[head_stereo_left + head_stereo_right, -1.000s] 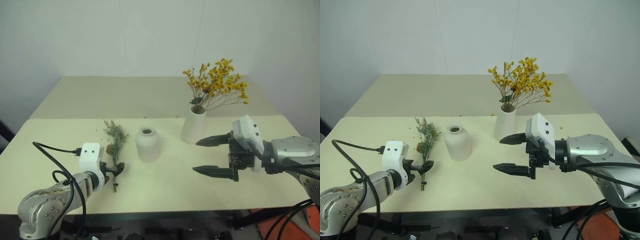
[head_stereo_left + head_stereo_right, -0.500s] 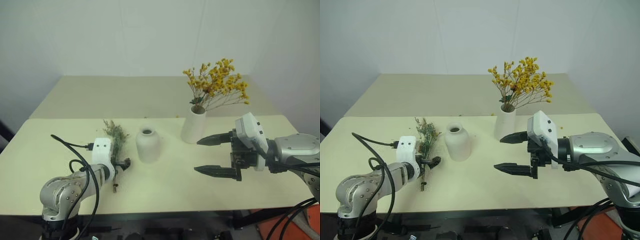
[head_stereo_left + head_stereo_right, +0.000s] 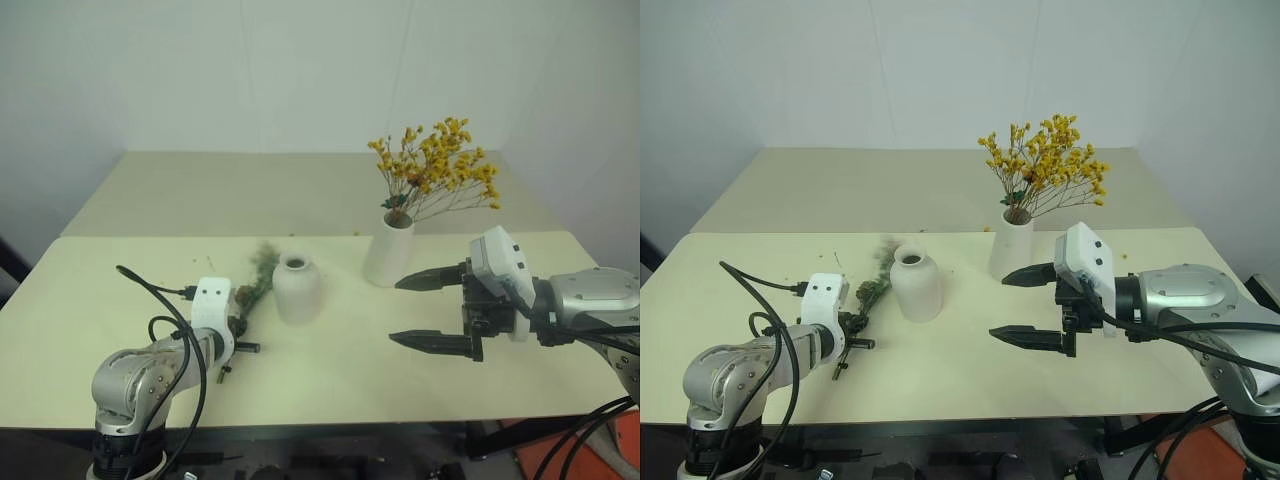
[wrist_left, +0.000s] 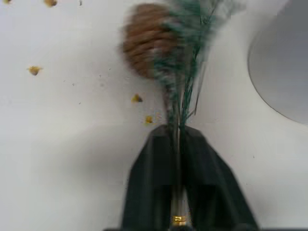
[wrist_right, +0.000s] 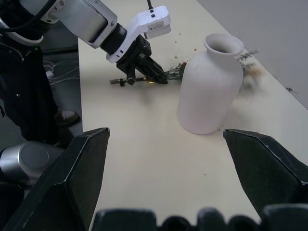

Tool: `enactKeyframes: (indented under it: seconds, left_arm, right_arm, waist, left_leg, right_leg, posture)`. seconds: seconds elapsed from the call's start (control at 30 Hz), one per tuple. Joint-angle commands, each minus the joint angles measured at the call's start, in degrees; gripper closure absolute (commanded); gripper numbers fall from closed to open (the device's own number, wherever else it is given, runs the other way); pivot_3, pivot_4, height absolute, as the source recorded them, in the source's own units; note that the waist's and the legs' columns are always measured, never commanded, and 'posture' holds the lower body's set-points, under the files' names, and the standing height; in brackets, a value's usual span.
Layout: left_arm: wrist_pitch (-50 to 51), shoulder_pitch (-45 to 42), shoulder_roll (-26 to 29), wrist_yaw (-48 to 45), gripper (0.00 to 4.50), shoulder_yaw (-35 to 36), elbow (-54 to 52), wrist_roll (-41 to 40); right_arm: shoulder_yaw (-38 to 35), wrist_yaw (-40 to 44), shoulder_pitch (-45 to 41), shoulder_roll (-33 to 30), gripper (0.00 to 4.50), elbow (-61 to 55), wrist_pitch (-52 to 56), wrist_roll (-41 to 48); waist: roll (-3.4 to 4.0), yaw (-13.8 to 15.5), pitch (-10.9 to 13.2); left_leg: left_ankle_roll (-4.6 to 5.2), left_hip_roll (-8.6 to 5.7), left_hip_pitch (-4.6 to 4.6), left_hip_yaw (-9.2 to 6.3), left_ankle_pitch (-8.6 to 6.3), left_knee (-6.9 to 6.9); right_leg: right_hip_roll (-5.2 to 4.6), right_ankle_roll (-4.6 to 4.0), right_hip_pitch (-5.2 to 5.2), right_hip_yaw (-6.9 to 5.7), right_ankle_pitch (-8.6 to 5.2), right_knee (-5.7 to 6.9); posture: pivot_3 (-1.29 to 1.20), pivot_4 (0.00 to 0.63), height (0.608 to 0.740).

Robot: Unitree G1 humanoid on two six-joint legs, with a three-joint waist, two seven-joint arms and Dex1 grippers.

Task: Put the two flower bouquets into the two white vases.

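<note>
The grey-green bouquet (image 3: 255, 283) lies on the near table (image 3: 330, 390), its blurred top leaning toward the squat white vase (image 3: 297, 288). My left gripper (image 3: 240, 335) is shut on its thin stem; in the left wrist view the two black fingers (image 4: 154, 183) pinch the stem just below the pinecone (image 4: 147, 45). The yellow bouquet (image 3: 435, 170) stands in the tall white vase (image 3: 388, 250) at the back right. My right gripper (image 3: 397, 310) hovers open to the right of both vases, pointing left, with nothing between its fingers.
A second table (image 3: 250, 190) adjoins the near one at the back, against a white wall. Small petal crumbs (image 4: 137, 98) are scattered around the sprig. A black cable (image 3: 150, 290) loops over my left arm.
My left gripper has shut on the sprig's stem, and the sprig's top has swung right toward the squat vase. The right gripper has stayed where it was.
</note>
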Motion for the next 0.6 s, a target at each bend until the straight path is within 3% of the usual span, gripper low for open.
enactKeyframes:
  seconds: [0.03,0.4,0.6]
  left_arm:
    - [-3.4,0.4,0.9,-2.5,4.28,1.0,-1.2,2.1]
    - [-22.4,-1.0,-1.7,-7.0,4.28,9.1,0.9,6.4]
    - [-39.2,-4.2,-2.1,-11.2,4.28,11.0,5.3,9.4]
  right_arm:
    - [-2.2,0.7,-0.3,-1.1,0.0,-0.4,-0.9,-0.4]
    - [-2.0,0.6,-0.9,-0.5,0.0,0.0,-1.7,-1.5]
    - [-2.5,-1.5,-0.1,0.8,0.0,-1.4,-2.8,-2.1]
  waist:
    - [0.0,-0.1,0.0]
    - [0.0,0.0,0.0]
    - [0.0,0.1,0.0]
  left_leg:
    - [0.0,0.0,0.0,0.0,0.0,0.0]
    - [0.0,0.01,-0.02,0.0,0.0,-0.01]
    - [0.0,0.02,-0.1,0.0,0.0,-0.01]
  right_leg:
    - [0.0,0.0,-0.01,0.0,0.0,0.0]
    - [0.0,0.0,0.0,-0.01,0.01,-0.07]
    - [0.0,0.06,0.02,-0.03,0.11,-0.29]
  posture:
    - [0.0,0.15,0.74]
    - [0.0,0.15,0.74]
    - [0.0,0.15,0.74]
